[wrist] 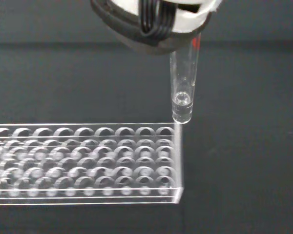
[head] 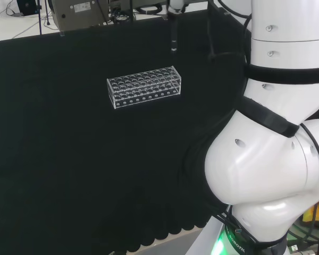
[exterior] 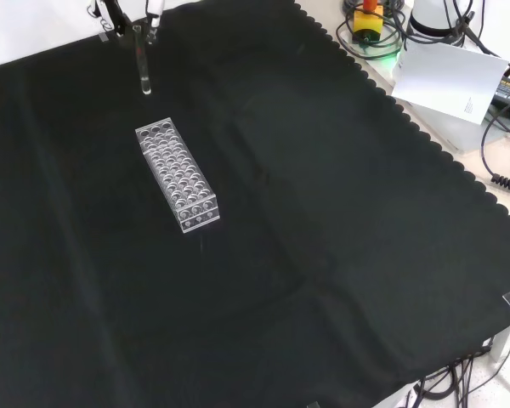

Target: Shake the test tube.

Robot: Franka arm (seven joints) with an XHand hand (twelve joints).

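Test tube (wrist: 183, 85) hangs upright, rounded end down, its top pinched in the hand's (wrist: 156, 19) fingers. It is raised just beyond one end of the clear rack (exterior: 176, 175), near the tabletop's (exterior: 340, 238) far edge in the head view, bare cloth all round.

Rack (exterior: 177, 176) resting on the counter (exterior: 340, 221), left of centre in the front view. Test tube (exterior: 142, 59) hanging upright above the counter, just beyond the rack's far end, pinched by the fingers (exterior: 154, 14) above.
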